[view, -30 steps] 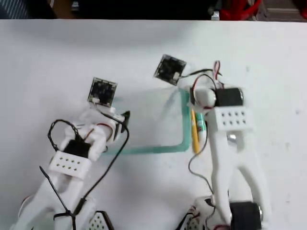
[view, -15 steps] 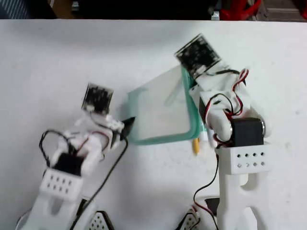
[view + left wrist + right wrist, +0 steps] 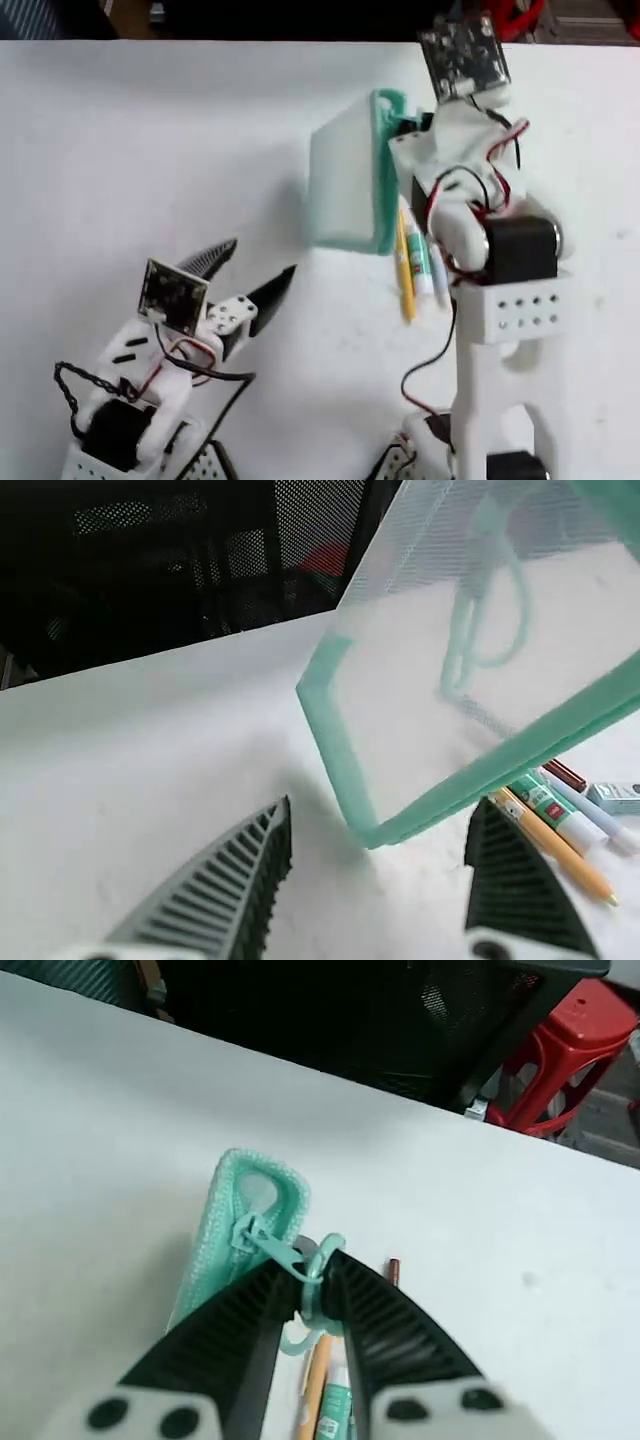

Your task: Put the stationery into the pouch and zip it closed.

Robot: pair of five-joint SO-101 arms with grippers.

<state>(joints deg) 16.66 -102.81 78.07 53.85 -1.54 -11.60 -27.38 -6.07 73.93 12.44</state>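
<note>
We saw the right gripper (image 3: 318, 1260) pinched narrowly on the teal zipper pull (image 3: 296, 1256) of the mesh pouch (image 3: 345, 190), holding the pouch up on edge at the far right part of the white table (image 3: 150, 130). The pouch hung tilted, its teal-trimmed lower corner close above the tabletop; we could not tell whether that corner touched. The stationery lay on the table outside the pouch, just beside its lower edge and under the right arm: a yellow pen (image 3: 406, 280), a green-labelled stick (image 3: 421, 265) touching it, a white pen (image 3: 578, 813) alongside, and a small pale block (image 3: 615, 797) near their ends. The left gripper (image 3: 262, 258) stood spread wide and held nothing, near the front left of the table, well apart from the pouch, its fingers pointing toward it.
</note>
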